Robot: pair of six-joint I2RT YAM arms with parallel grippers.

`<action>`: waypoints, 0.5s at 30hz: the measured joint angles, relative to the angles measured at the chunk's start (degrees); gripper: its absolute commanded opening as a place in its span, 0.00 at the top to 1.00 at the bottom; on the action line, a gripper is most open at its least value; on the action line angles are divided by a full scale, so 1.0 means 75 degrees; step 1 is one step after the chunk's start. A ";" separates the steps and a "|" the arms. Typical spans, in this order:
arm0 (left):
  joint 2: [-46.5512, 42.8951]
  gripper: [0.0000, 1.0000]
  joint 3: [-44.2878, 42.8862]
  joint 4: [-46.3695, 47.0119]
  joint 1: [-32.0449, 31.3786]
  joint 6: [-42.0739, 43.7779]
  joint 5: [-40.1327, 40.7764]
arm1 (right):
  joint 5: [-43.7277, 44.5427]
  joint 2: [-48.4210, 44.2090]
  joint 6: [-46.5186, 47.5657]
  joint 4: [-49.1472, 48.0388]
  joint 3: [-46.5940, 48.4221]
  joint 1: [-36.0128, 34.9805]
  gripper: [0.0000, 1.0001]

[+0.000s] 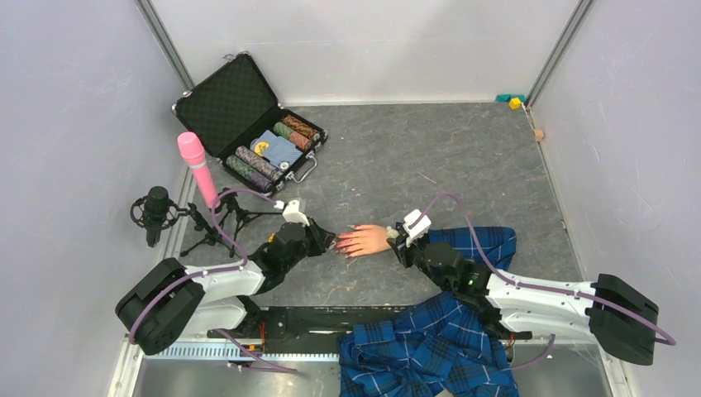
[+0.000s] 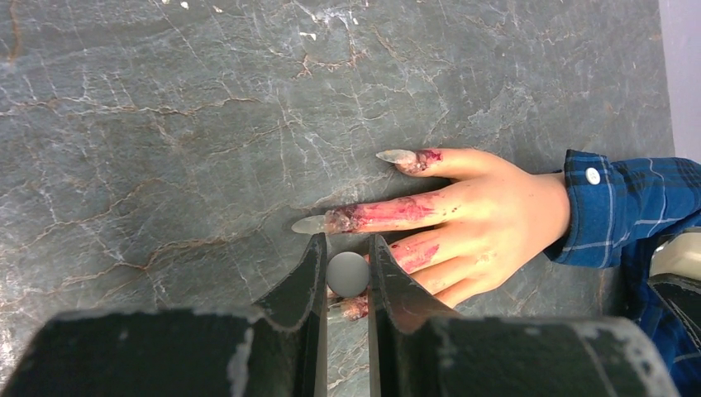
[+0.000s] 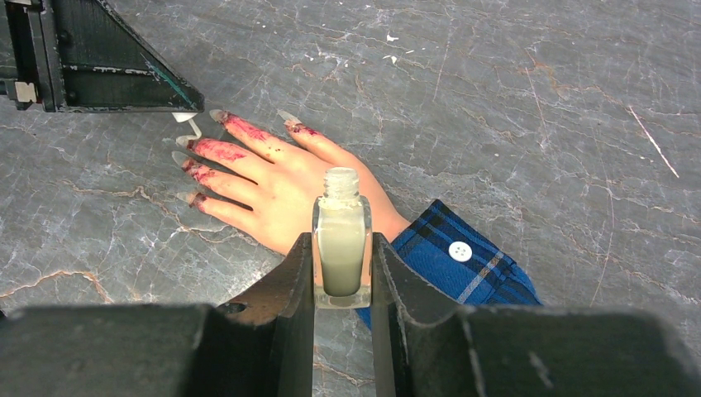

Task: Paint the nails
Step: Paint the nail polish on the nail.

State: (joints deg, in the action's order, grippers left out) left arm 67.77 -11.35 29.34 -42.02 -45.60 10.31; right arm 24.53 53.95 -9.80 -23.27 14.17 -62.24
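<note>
The left claw (image 2: 347,241), closed on a white cap (image 2: 348,274), sits just beside the nails (image 2: 310,224) of the hand (image 2: 496,215) flat on the tabletop (image 2: 165,124), while the right claw (image 3: 341,244) grips a bottle (image 3: 341,223) by the wrist of that hand.

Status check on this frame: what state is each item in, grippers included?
bottle: uncapped, neck open.
right gripper: shut on the bottle.
cap: off the bottle, its brush beside the nails.
left gripper: shut on the cap.
hand: lying palm down, smeared red.
nails: mostly clear, little paint on them.
cuff: buttoned.
case: open.
</note>
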 measured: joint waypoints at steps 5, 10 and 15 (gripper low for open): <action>-0.0015 0.98 -0.0009 0.0079 -0.0032 0.0000 -0.0052 | 0.0000 0.0000 0.0000 0.0000 -0.0003 0.0003 1.00; -0.0259 0.98 -0.0009 0.0087 -0.0052 0.0000 -0.0052 | 0.0000 0.0000 0.0000 -0.0003 -0.0003 0.0000 1.00; -0.0650 0.98 -0.0009 -0.0201 -0.0064 -0.0017 0.0137 | 0.0000 0.0000 0.0000 0.0000 -0.0003 0.0000 1.00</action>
State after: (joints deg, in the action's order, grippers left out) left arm 62.89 -11.42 27.83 -42.50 -45.74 11.33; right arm 24.53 53.95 -9.80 -23.27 14.15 -62.24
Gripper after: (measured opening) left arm 0.206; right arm 0.286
